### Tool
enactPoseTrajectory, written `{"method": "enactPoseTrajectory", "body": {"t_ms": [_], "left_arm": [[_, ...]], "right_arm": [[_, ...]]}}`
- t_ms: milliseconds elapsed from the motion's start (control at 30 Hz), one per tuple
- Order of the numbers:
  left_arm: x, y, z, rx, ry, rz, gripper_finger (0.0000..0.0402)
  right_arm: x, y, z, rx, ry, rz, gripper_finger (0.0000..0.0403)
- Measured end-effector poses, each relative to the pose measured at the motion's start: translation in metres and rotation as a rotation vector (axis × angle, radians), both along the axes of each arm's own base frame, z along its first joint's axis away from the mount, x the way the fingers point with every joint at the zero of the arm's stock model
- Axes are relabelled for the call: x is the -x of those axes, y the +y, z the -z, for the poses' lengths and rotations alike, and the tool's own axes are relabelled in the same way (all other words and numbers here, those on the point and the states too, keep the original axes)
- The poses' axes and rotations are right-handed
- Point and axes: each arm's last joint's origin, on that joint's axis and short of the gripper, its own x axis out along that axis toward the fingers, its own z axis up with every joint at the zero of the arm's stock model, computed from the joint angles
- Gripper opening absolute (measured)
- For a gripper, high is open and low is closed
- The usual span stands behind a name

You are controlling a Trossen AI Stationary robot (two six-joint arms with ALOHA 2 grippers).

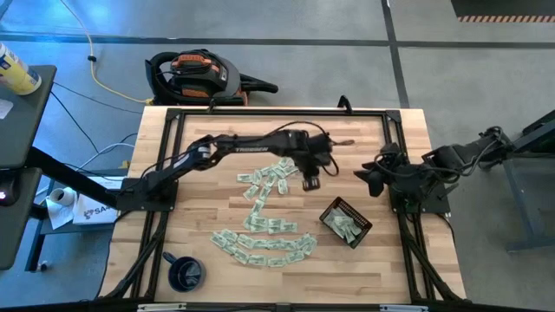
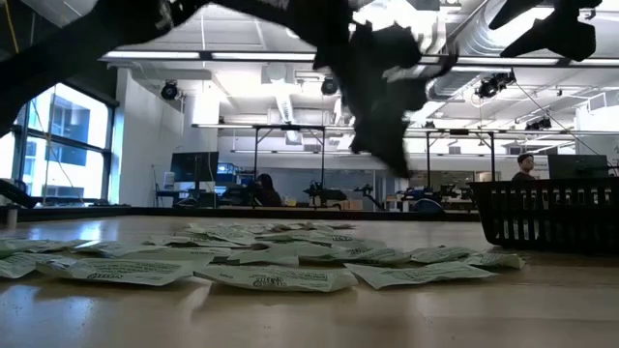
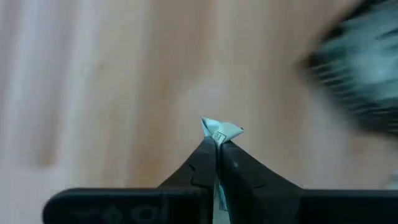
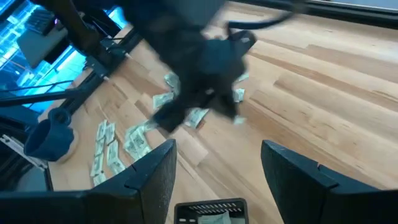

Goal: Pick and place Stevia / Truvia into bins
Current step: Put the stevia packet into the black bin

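Observation:
Many pale green and white Stevia sachets (image 1: 267, 184) lie flat on the wooden table, in a cluster at the middle and a curved row (image 1: 264, 244) nearer the front. The black gridded bin (image 1: 347, 223) stands right of them with a few sachets inside. My left gripper (image 1: 310, 182) hangs above the table between the cluster and the bin, shut on one sachet (image 3: 219, 132). My right gripper (image 4: 217, 168) waits open at the table's right side (image 1: 368, 178), above the bin (image 4: 211, 214). My left gripper pinches one sachet between its two fingertips (image 3: 208, 155). A crumpled end of the sachet (image 3: 222, 129) sticks out just past the tips. The fingers slant down from above. The sachet is lifted clear of the table.
A dark blue mug (image 1: 185, 273) stands at the near left corner. A black frame (image 1: 260, 111) runs along the table's edges. Bare wood lies between the sachet cluster and the bin. In the low view the bin (image 2: 551, 213) shows at the right, sachets (image 2: 271, 266) across the front.

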Motion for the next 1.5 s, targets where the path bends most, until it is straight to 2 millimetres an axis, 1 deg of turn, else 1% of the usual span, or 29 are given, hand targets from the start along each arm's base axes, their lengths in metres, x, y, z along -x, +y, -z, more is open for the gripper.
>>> {"method": "enactPoseTrajectory", "body": {"t_ms": [67,133,233,300,333,400,467,533,600,700,833,900,967,1033,1133,1200,1300,1400,1500], "left_arm": [[-0.004,-0.026,-0.009,0.029,-0.057,0.055,0.0039],[-0.010,-0.056,-0.016,0.036,-0.120,0.115,0.0027],[-0.016,-0.101,-0.024,0.034,-0.214,0.184,0.0026],[-0.022,-0.127,-0.015,0.048,-0.255,0.222,0.0027],[-0.024,-0.137,-0.009,0.059,-0.260,0.229,0.0032],[-0.027,-0.154,0.009,0.070,-0.237,0.230,0.0051],[-0.032,-0.164,0.021,0.037,-0.253,0.198,0.0073],[-0.033,-0.168,0.022,0.000,-0.266,0.148,0.0090],[-0.035,-0.166,0.020,-0.017,-0.289,0.097,0.0103],[-0.038,-0.155,0.018,-0.045,-0.318,0.023,0.0113],[-0.042,-0.139,0.013,-0.042,-0.352,-0.030,0.0110],[-0.041,-0.132,0.015,-0.024,-0.320,-0.048,0.0106],[-0.036,-0.125,0.020,-0.034,-0.237,-0.055,0.0104],[-0.023,-0.118,0.017,-0.083,-0.113,-0.050,0.0104],[-0.002,-0.103,-0.002,-0.180,0.030,-0.067,0.0107],[0.010,-0.089,-0.007,-0.230,0.126,-0.095,0.0113],[0.019,-0.060,0.002,-0.245,0.255,-0.154,0.0129],[0.023,-0.029,0.005,-0.196,0.293,-0.249,0.0157],[0.026,-0.002,0.013,-0.135,0.321,-0.305,0.0198]], "right_arm": [[0.001,0.000,0.000,0.009,0.005,-0.003,0.0225],[0.002,0.001,0.001,0.014,0.011,-0.007,0.0225],[0.002,0.002,0.001,0.018,0.016,-0.017,0.0225],[0.002,0.003,0.001,0.022,0.017,-0.028,0.0225],[0.003,0.004,0.001,0.023,0.017,-0.034,0.0224],[0.003,0.005,0.001,0.024,0.017,-0.049,0.0225],[0.004,0.007,0.001,0.022,0.014,-0.062,0.0225],[0.005,0.008,0.000,0.018,0.005,-0.072,0.0225],[0.005,0.009,0.000,0.015,0.001,-0.078,0.0225],[0.005,0.010,0.000,0.013,-0.003,-0.086,0.0225],[0.005,0.010,0.000,0.016,-0.005,-0.085,0.0224],[0.005,0.010,0.000,0.016,-0.006,-0.084,0.0225],[0.005,0.010,0.000,0.012,-0.004,-0.088,0.0224],[0.005,0.010,0.000,0.009,-0.002,-0.092,0.0225],[0.006,0.010,0.001,0.012,0.009,-0.095,0.0224],[0.007,0.009,0.002,0.022,0.024,-0.092,0.0225],[0.007,0.008,0.002,0.042,0.028,-0.076,0.0224],[0.007,0.008,0.002,0.060,0.019,-0.056,0.0225],[0.007,0.008,0.002,0.063,0.017,-0.050,0.0225]]}}
